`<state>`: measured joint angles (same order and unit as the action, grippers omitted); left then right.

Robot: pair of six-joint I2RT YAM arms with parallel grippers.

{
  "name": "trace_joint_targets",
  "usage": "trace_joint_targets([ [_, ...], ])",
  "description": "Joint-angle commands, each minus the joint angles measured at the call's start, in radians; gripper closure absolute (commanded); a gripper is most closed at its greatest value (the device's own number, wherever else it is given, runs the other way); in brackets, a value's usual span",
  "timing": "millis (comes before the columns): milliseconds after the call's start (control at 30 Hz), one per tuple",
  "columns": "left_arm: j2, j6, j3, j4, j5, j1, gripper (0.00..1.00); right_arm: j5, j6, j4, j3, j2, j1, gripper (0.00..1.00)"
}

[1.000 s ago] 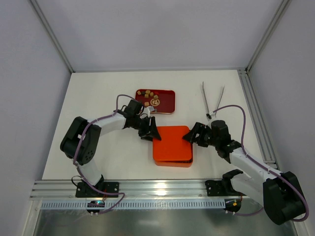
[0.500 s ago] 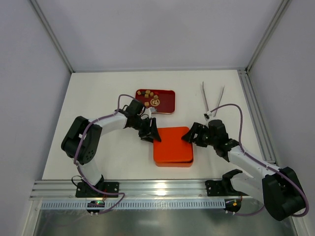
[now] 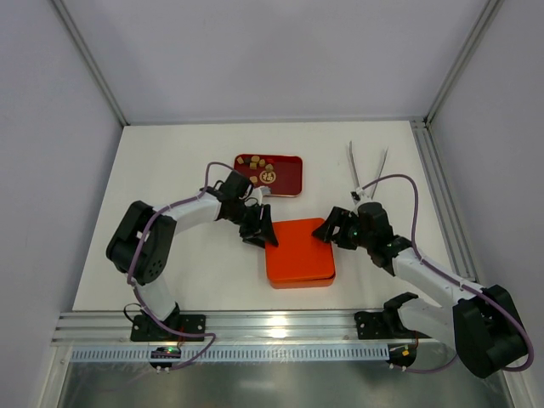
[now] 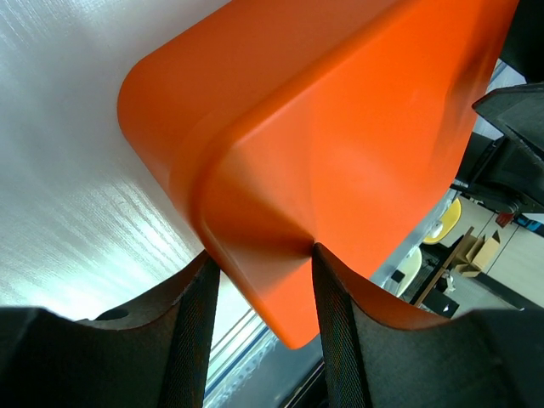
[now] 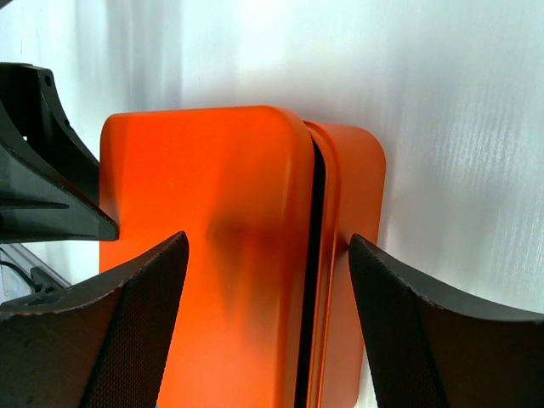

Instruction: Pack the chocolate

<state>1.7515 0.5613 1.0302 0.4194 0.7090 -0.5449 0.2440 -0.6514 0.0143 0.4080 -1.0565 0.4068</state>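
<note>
Left jaws pinch a corner of the orange lid (image 4: 340, 127), while the right jaws stand spread over its opposite edge. We judge that the lid, askew on the orange box (image 5: 357, 195), could skid or drag the box along. The chocolate (image 3: 266, 175) sits in the red tray (image 3: 289, 177) farther back on the tabletop — we cannot see inside the box.

orange box (image 5: 359, 195): inside hidden under orange lid (image 3: 297, 248) | chocolate (image 3: 263, 172) in red tray (image 3: 287, 184): too small to count | left wrist: lid cut by top, right edges | right wrist: box cut at bottom
</note>
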Motion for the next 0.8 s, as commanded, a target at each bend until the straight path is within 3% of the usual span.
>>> trace_joint_targets([
  [0,-0.009,-0.020,0.050,-0.021,0.027,-0.023,0.54,0.044,-0.004,0.064,0.063,-0.007,0.023,0.23],
  [767,-0.009,-0.046,0.125,0.073,-0.013,-0.056,0.54,0.037,-0.013,0.076,0.084,-0.025,0.049,0.23],
])
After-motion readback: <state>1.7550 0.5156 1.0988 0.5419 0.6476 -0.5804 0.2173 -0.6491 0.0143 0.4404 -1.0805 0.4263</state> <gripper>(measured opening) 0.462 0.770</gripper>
